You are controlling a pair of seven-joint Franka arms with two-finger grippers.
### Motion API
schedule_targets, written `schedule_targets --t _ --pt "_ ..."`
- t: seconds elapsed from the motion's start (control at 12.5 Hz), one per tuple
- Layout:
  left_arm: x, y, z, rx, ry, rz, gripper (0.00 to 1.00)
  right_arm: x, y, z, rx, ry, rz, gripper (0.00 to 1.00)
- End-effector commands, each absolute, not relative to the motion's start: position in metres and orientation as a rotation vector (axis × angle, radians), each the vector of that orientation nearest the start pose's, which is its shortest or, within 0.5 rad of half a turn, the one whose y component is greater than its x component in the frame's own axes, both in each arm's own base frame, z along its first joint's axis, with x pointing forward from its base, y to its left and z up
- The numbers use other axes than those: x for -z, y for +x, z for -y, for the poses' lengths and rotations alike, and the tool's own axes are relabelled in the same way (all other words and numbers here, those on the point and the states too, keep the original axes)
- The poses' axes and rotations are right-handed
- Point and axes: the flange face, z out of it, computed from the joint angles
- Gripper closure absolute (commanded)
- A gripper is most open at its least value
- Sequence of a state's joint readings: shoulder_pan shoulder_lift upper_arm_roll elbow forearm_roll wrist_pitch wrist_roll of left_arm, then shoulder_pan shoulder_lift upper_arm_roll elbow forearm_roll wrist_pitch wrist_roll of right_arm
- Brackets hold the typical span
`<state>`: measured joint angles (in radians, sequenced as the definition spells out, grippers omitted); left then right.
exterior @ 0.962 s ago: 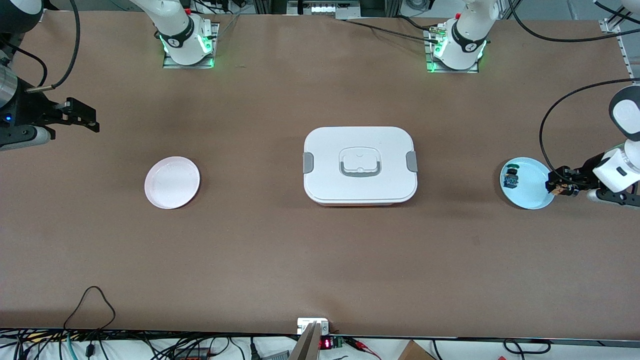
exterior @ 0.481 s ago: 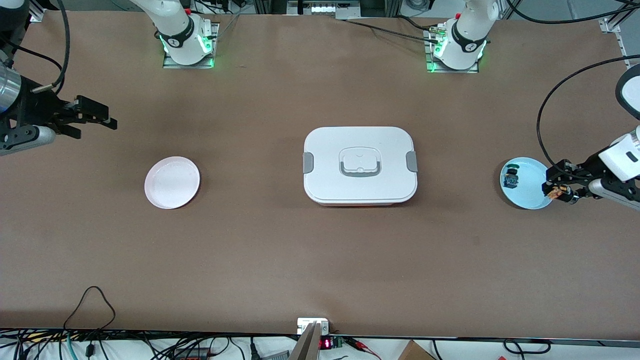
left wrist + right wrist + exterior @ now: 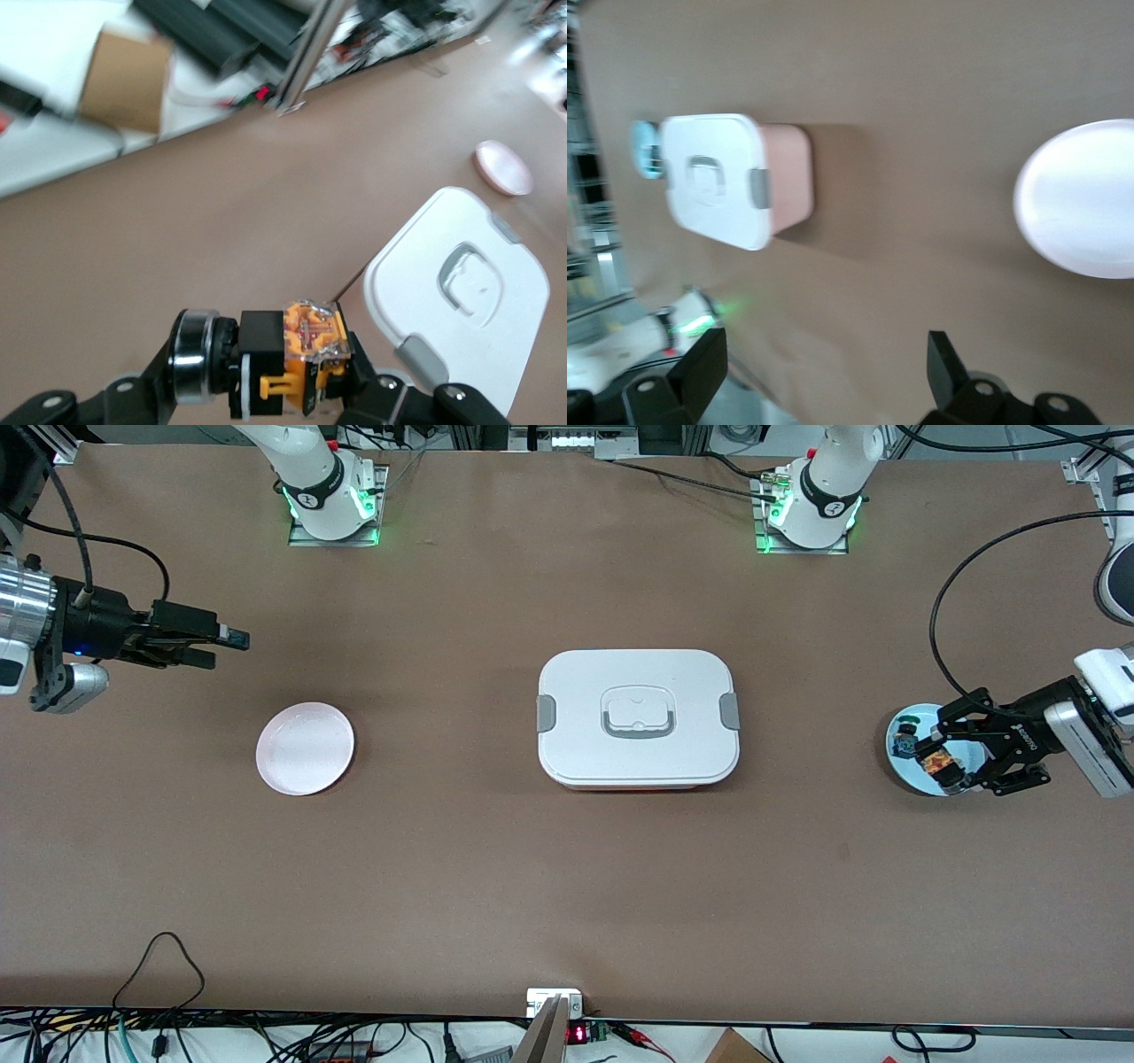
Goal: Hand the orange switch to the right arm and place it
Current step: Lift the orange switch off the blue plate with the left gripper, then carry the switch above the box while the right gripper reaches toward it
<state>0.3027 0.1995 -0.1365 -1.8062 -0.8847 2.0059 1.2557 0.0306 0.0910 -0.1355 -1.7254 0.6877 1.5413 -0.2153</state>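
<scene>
1. The left gripper [image 3: 946, 764] hangs over the blue plate [image 3: 911, 778] at the left arm's end of the table, its fingers clamped on the orange switch [image 3: 935, 763]; the left wrist view shows the switch [image 3: 306, 354] pinched between the finger pads.
2. White lettering runs along the left gripper's body, too small to read.
3. A small blue-and-black part [image 3: 904, 739] lies on the blue plate, beside the held switch.
4. The right gripper [image 3: 226, 648] hovers over bare table toward the right arm's end, above and apart from the pink plate [image 3: 305, 748]; its fingers stand apart with nothing between them.
5. A white lidded box [image 3: 638, 718] sits mid-table between the two plates, well apart from each.
6. Wide bare tabletop lies nearer the front camera than the box and plates.
</scene>
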Motion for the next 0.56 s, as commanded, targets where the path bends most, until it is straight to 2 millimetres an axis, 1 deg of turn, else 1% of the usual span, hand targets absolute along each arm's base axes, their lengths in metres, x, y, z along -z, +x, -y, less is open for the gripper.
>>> schedule_targets --t 0.0,0.08,0.16,0.24,0.32,0.48 --pt "-0.463 0.620 -0.021 -0.811 2.002 1.003 1.00 -0.490 0.566 -0.004 -0.223 -2.219 0.043 0.00" --pt "-0.459 0.617 -0.004 -0.809 1.914 1.056 1.00 -0.473 0.568 -0.001 -0.241 -2.129 0.021 0.00" --pt "-0.453 0.613 0.009 -0.794 1.839 1.107 1.00 -0.455 0.569 -0.002 -0.265 -2.036 0.001 0.00" --pt "-0.445 0.611 0.033 -0.772 1.750 1.149 1.00 -0.439 0.572 -0.008 -0.285 -1.937 -0.022 0.00" --pt "-0.437 0.609 0.052 -0.759 1.658 1.149 1.00 -0.425 0.574 -0.013 -0.295 -1.856 -0.061 0.00" --pt "-0.426 0.604 0.097 -0.740 1.515 1.159 1.00 -0.400 0.576 -0.038 -0.287 -1.716 -0.086 0.00"
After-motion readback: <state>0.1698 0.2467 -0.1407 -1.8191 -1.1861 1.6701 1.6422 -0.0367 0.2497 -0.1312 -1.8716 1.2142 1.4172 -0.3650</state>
